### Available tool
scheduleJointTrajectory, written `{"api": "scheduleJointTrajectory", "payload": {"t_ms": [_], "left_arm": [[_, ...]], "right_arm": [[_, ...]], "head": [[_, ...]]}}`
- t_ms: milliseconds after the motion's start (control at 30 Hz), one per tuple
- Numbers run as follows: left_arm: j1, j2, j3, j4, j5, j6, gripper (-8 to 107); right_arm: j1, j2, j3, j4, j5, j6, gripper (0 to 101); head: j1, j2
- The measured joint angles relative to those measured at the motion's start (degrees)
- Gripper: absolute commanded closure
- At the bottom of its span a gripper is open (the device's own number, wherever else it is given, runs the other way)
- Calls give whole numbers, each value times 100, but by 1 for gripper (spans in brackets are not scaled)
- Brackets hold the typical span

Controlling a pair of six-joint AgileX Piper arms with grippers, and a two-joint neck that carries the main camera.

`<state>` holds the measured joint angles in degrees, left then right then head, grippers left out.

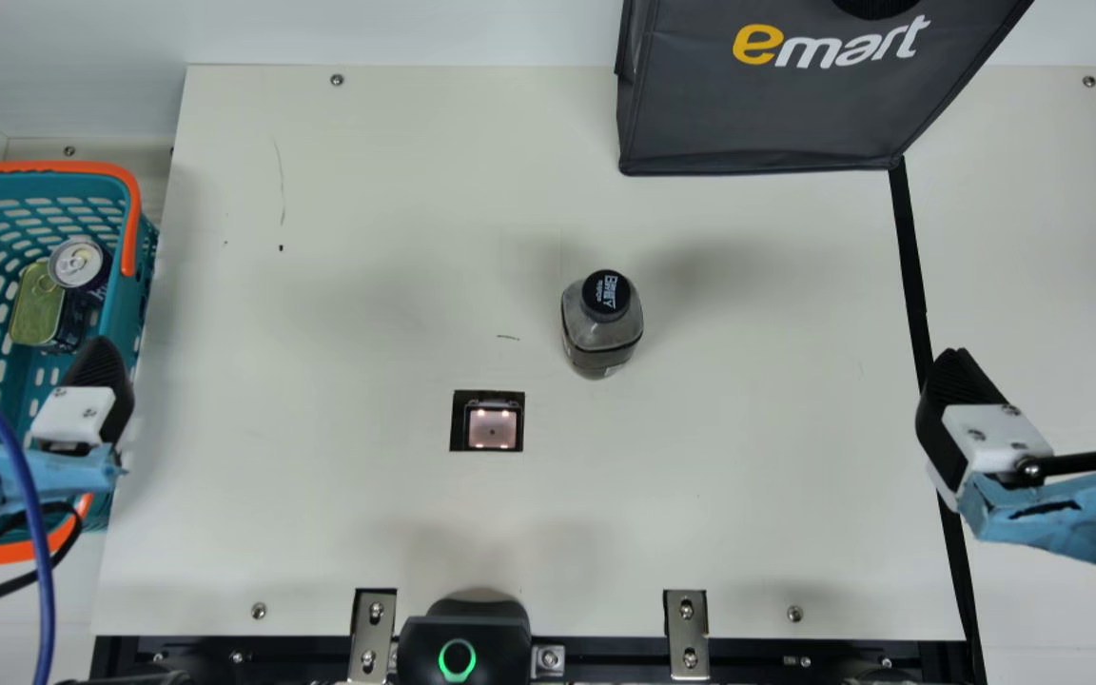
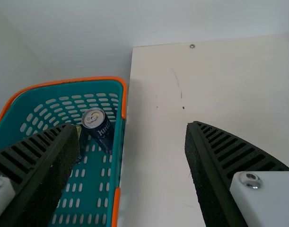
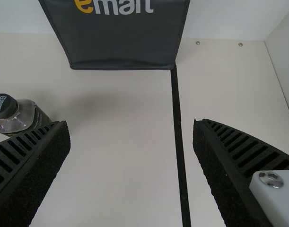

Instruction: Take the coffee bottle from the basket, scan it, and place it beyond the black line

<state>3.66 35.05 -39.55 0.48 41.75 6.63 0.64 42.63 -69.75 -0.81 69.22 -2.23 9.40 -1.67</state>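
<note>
The coffee bottle (image 1: 602, 328), with a black cap, stands upright on the table right of the scanner (image 1: 492, 427) in the main view. My left gripper (image 1: 29, 366) is open over the basket (image 1: 134, 314); in its wrist view the left gripper (image 2: 130, 137) has nothing between its fingers. My right gripper (image 1: 1043, 376) is open above the black line (image 1: 911, 266), well to the right of the bottle. In the right wrist view, beyond one finger of the right gripper (image 3: 131, 135), lies the bottle (image 3: 21, 116), with the black line (image 3: 179, 127) between the fingers.
In the basket are a dark can (image 1: 78, 264) and a flat gold-lidded tin (image 1: 37, 306). A dark bag (image 1: 767, 105) stands at the table's back right, at the black line's far end. A black device (image 1: 464, 642) with a green ring sits at the front edge.
</note>
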Motion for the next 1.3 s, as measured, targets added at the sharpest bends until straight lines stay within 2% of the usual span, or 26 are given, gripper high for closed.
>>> {"api": "scheduleJointTrajectory", "payload": {"t_ms": [700, 1300], "left_arm": [[0, 0, 0, 0, 0, 0, 9], [0, 0, 0, 0, 0, 0, 9]], "right_arm": [[11, 0, 0, 0, 0, 0, 10], [509, 451, -263, -67, -190, -161, 10]], "head": [[0, 0], [9, 0]]}}
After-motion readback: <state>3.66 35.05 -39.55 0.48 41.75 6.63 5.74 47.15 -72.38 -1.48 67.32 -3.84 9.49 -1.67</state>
